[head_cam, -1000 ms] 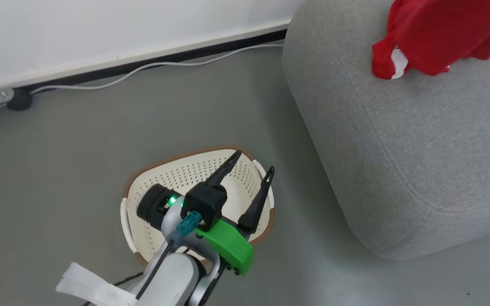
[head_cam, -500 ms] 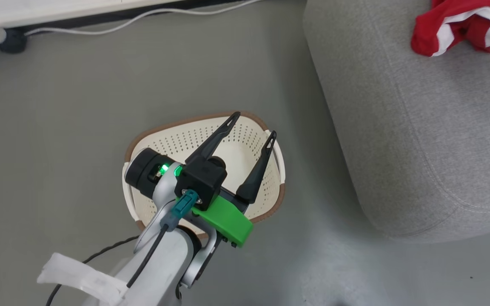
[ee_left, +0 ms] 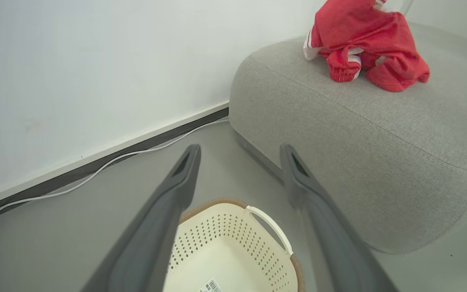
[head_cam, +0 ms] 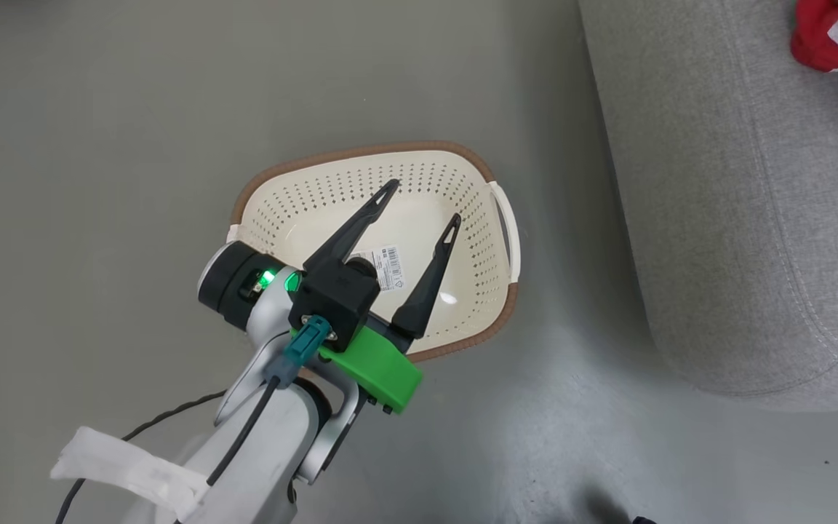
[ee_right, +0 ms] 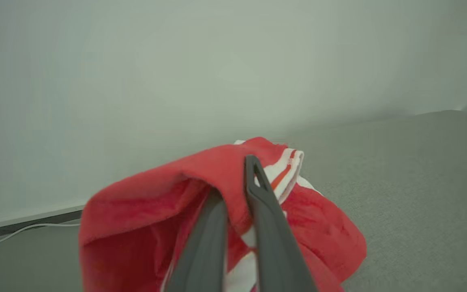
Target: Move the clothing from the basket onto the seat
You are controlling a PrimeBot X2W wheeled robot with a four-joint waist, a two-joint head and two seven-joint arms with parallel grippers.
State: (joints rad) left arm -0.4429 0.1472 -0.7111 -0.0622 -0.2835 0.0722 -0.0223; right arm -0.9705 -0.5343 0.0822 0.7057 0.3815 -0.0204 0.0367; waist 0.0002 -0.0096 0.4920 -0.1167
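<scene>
right gripper is clamped on the clothing, bunched on the seat just under it, probably to let go there. left gripper hangs spread wide over the basket, holding nothing.

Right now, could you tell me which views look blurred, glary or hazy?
Head view: sharp, small glare spot in the basket. Left wrist view: left fingers soft, background crisp. Right wrist view: hazy, clothing and right fingers out of focus.
</scene>
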